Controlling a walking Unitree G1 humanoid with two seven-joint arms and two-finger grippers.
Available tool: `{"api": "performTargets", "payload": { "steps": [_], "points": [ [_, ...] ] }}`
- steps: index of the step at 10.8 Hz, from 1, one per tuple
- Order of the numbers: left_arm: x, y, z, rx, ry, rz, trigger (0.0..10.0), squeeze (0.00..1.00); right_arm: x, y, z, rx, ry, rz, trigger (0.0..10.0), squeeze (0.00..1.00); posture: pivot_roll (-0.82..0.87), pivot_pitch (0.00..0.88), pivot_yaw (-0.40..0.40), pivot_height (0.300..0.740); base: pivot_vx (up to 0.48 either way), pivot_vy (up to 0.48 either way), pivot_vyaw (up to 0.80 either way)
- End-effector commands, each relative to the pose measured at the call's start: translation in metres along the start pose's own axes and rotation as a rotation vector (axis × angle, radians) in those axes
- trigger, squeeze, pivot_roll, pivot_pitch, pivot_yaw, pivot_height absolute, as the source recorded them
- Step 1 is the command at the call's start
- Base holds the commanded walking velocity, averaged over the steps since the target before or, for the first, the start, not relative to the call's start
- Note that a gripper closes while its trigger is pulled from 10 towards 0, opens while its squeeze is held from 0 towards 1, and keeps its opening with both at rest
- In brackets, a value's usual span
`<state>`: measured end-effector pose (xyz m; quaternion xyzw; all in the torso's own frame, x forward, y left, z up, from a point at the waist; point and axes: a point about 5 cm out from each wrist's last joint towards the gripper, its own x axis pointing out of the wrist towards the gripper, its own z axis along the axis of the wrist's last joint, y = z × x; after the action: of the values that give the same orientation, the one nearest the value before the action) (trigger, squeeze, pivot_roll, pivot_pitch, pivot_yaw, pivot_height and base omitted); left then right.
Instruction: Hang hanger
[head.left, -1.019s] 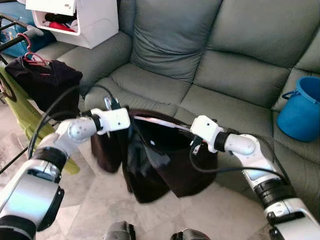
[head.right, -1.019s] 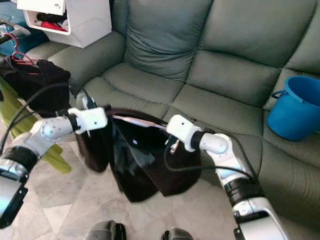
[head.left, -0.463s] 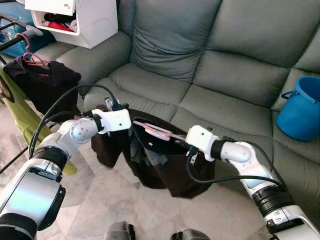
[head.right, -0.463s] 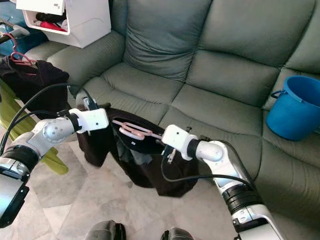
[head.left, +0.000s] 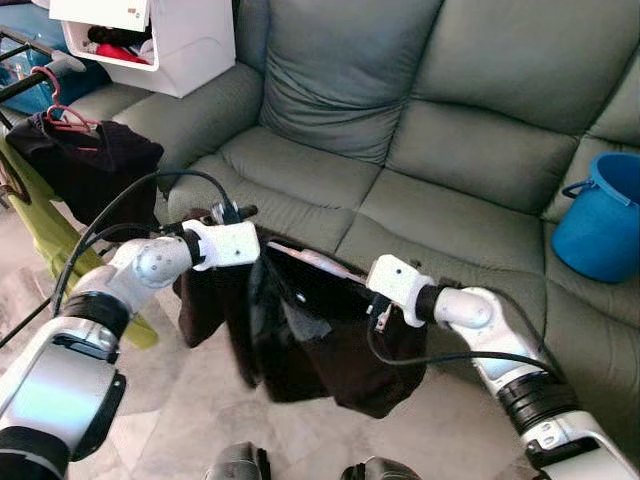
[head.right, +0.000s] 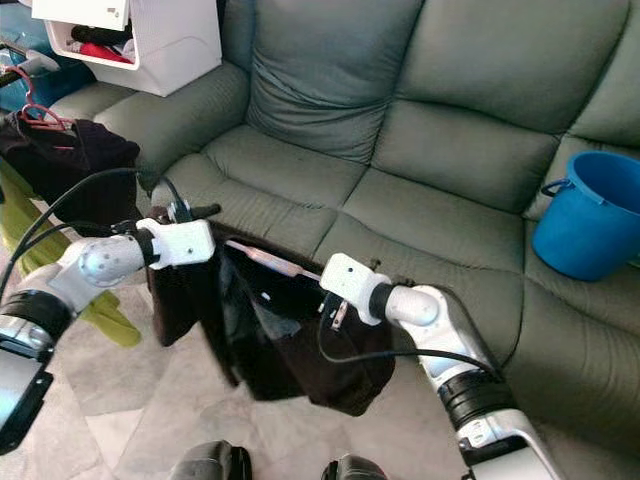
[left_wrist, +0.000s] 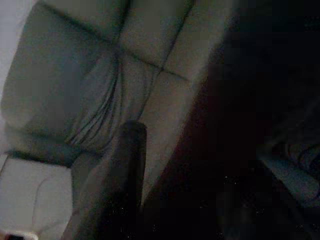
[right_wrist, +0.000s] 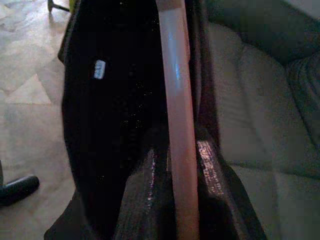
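Grey-green leather sofa (head.left: 420, 110) fills the background above a pale tiled floor (head.left: 190, 400). From the head camera, 2 silver arms hold a black garment (head.left: 320, 340) on a pink plastic hanger (head.left: 315, 262) between them; left gripper (head.left: 228, 214) and right gripper (head.left: 372, 300) sit at opposite ends.

Left wrist view: dark cloth beside 1 black finger (left_wrist: 127, 165); jaw state cannot be told.

Right wrist view: jaws clamp the pink hanger bar, garment draped around it.
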<state>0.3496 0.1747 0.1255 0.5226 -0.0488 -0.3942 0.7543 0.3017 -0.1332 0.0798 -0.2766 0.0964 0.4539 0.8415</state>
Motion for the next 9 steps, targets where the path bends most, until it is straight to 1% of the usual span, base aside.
{"api": "performTargets", "payload": {
  "steps": [1,3,4,5,6,7,8,9],
  "points": [
    [0.000,0.002,0.008,0.032,-0.065,-0.008,10.0,1.00,-0.002,-0.006,-0.002,0.050,0.003,-0.041,0.0,0.00,-0.09,0.000,-0.039,0.740,0.000,0.000,0.00],
    [-0.007,0.000,0.005,0.031,-0.076,0.008,10.0,1.00,-0.002,-0.002,-0.008,0.107,0.010,-0.046,0.0,0.00,-0.09,0.000,-0.035,0.740,0.000,0.000,0.00],
    [-0.010,0.001,0.004,0.041,-0.085,0.041,10.0,1.00,-0.002,0.004,-0.012,0.131,0.019,-0.041,0.0,0.00,-0.09,0.000,-0.035,0.740,0.000,0.000,0.00],
    [-0.014,0.006,0.006,0.042,-0.116,0.098,10.0,1.00,0.000,0.011,-0.017,0.163,0.034,-0.046,0.0,0.00,-0.08,0.000,-0.030,0.740,0.000,0.000,0.00],
    [-0.015,0.008,0.007,0.044,-0.127,0.114,10.0,1.00,0.000,0.012,-0.018,0.186,0.034,-0.064,0.0,0.00,-0.08,0.000,-0.029,0.740,0.000,0.000,0.00],
    [-0.017,0.011,0.005,0.007,-0.127,0.149,10.0,1.00,0.000,0.012,-0.018,0.193,0.029,-0.086,0.0,0.00,-0.09,0.000,-0.026,0.740,0.000,0.000,0.00],
    [-0.020,0.004,-0.006,-0.058,-0.063,0.176,10.0,1.00,-0.001,0.008,-0.016,0.194,0.011,-0.155,0.0,0.00,-0.09,0.000,-0.023,0.740,0.000,0.000,0.00],
    [-0.023,-0.002,-0.014,-0.163,-0.028,0.232,10.0,1.00,-0.002,0.004,-0.012,0.204,-0.011,-0.202,0.0,0.00,-0.09,0.000,-0.017,0.740,0.000,0.000,0.00]
  ]
}}
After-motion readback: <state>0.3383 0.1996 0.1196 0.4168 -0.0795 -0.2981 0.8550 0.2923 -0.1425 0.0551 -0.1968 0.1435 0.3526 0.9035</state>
